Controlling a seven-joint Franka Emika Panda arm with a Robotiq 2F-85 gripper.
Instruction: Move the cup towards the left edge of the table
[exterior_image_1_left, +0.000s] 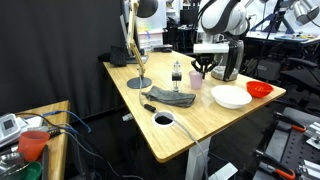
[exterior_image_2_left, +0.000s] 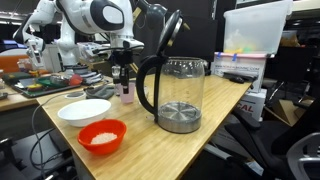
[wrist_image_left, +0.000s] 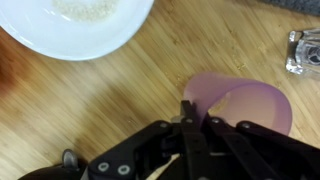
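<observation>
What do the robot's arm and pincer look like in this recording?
The arm has bulky, rounded white segments with dark joints. Its pincer is black, and the wrist view shows black linkage bars with small screws. No markings are readable.

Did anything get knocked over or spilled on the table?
Nothing stands out. The cup stands upright under the tool, the kettle is upright too, and the white bowl and red bowl sit flat. Only a dark cloth lies crumpled on the table.

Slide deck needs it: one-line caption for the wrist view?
End effector over the pink cup on the wooden table, white bowl nearby.
</observation>
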